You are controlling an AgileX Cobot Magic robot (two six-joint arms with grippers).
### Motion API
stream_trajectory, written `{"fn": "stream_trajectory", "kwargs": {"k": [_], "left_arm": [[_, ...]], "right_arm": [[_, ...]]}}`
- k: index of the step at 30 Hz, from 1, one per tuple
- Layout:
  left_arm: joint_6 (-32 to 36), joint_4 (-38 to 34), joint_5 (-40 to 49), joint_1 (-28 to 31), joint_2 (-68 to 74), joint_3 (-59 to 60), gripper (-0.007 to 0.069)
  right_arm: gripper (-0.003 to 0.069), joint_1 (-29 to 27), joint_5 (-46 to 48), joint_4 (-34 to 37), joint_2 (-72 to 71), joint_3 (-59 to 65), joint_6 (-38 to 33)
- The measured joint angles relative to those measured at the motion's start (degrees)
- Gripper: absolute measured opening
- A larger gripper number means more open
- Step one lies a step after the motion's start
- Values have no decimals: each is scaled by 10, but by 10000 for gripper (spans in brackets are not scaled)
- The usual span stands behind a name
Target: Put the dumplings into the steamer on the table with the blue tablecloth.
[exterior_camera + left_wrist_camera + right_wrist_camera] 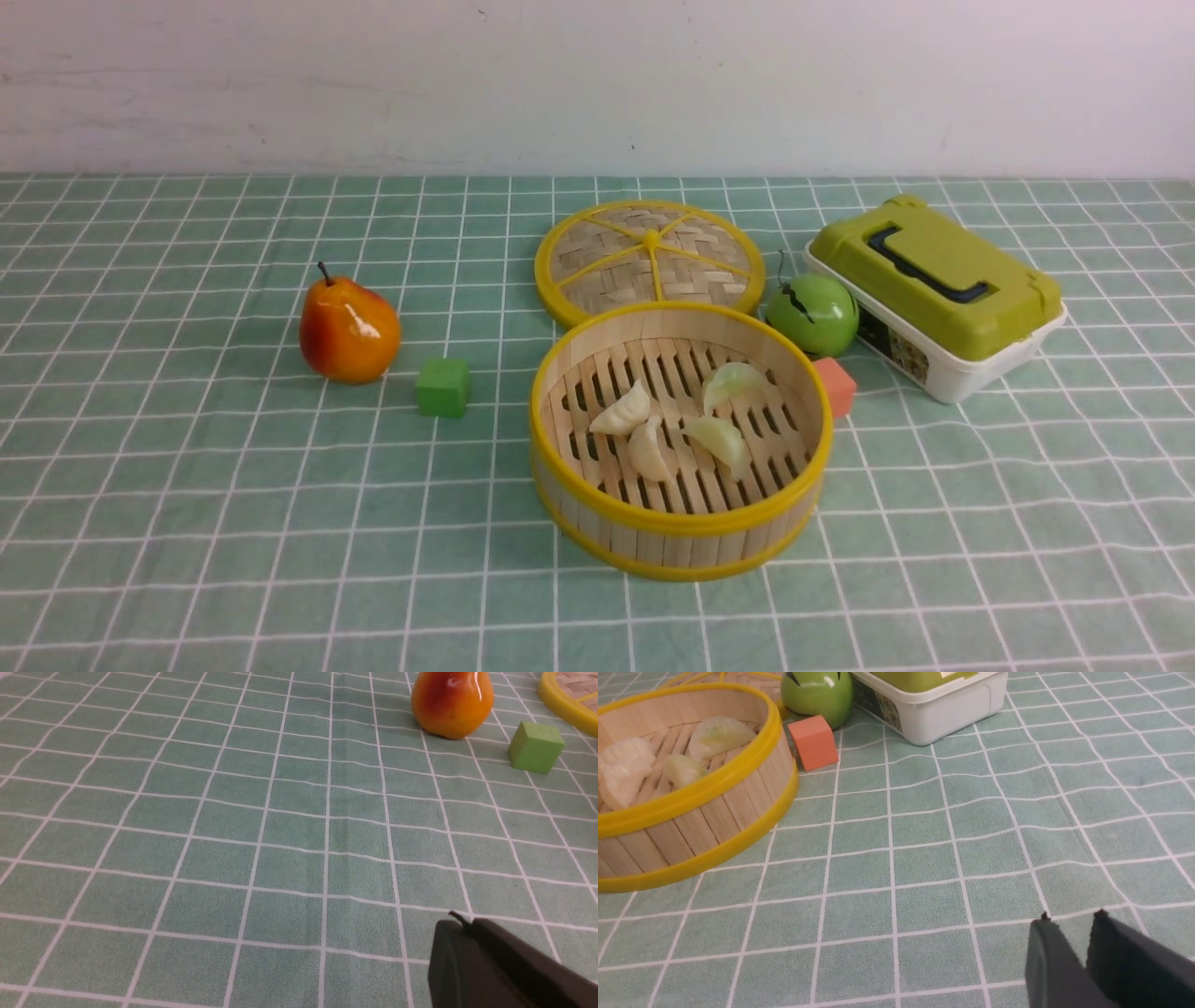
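In the front view, the steamer (680,439) stands at centre frame on the tabletop (187,523), which the blue tablecloth (980,523) covers entirely. All four dumplings (674,424) lie on its slatted floor: two cream ones at the left of the basket, touching each other, and two pale green ones at the right. With none visible on the cloth, the loading step appears complete. The woven lid (651,259) lies flat just above the steamer in frame, set aside so the basket is open from above. A pear (348,329) and a green cube (442,386) sit at the left, clear of the basket; a green apple (812,313), an orange cube (836,385) and a green-lidded box (936,291) sit at the right. Neither arm shows in this view. In the left wrist view, the left claw (460,926) occupies the lower right corner, its jaws clenched together and grasping nothing, low over bare cloth, with the pear and green cube at the upper right. This pose suggests a parked arm. In the right wrist view, the right claw (1071,921) occupies the lower right corner, its jaws released to a narrow gap and holding nothing, low over the cloth and well apart from the steamer at the upper left. The dumplings are visible inside that steamer; the orange cube lies just beside its wall.
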Motion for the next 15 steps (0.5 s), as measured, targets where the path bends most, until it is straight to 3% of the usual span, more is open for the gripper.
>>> {"fn": "stream_trajectory", "kwargs": {"k": [15], "left_arm": [[0,0,0,0,0,0,31]], "right_arm": [[153,0,0,0,0,0,0]]}}
